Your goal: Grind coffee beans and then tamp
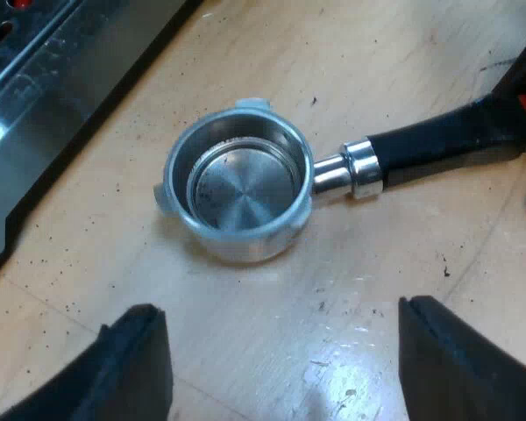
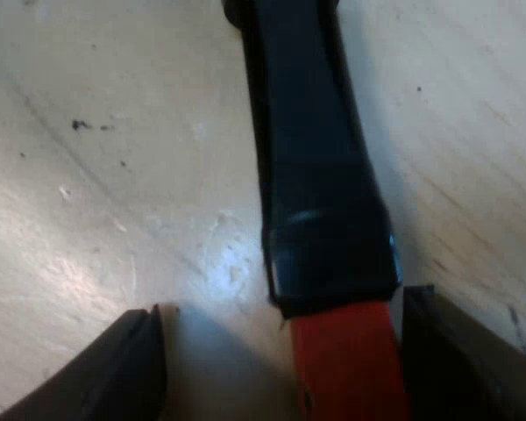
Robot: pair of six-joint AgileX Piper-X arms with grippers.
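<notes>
Evidently poised to lift it for grinding, the right gripper [image 2: 280,351] straddles, fingers apart, the handle [image 2: 320,175] of the empty holder [image 1: 237,189] lying on the table [image 1: 377,289] near the espresso machine [image 1: 44,96], while the left gripper [image 1: 280,351] hovers, likewise spread, near its basket.

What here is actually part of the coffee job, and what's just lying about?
For the job: metal holder, empty, lying on the table; its dark handle, red-ended, between the open fingers of the right gripper; espresso machine.
Just lying about: dark specks scattered on the table.
</notes>
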